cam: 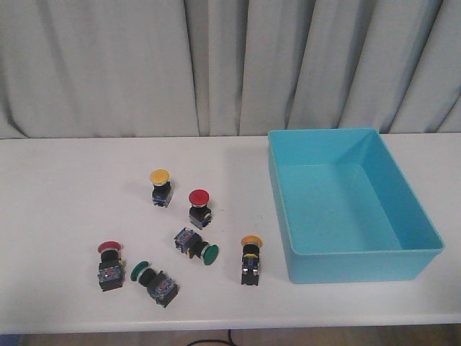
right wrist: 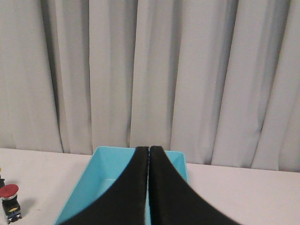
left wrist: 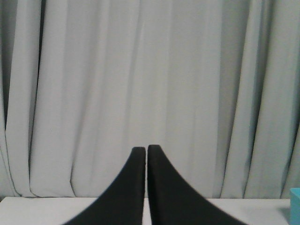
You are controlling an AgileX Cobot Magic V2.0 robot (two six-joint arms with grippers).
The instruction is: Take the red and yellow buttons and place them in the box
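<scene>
Button bodies on the surface [cam: 65, 216] carry small labels, too small to read; the box [cam: 403, 249] shows no writing. Left tool [left wrist: 146, 149] and right tool [right wrist: 149, 149] are both closed on nothing, tips together.

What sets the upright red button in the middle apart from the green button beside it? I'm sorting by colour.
The middle red button stands upright, cap on top; the green button lies on its side, cap pointing toward the box. One cap is red, the other green. Both have blocky black bodies and sit on the table, outside the box.
</scene>
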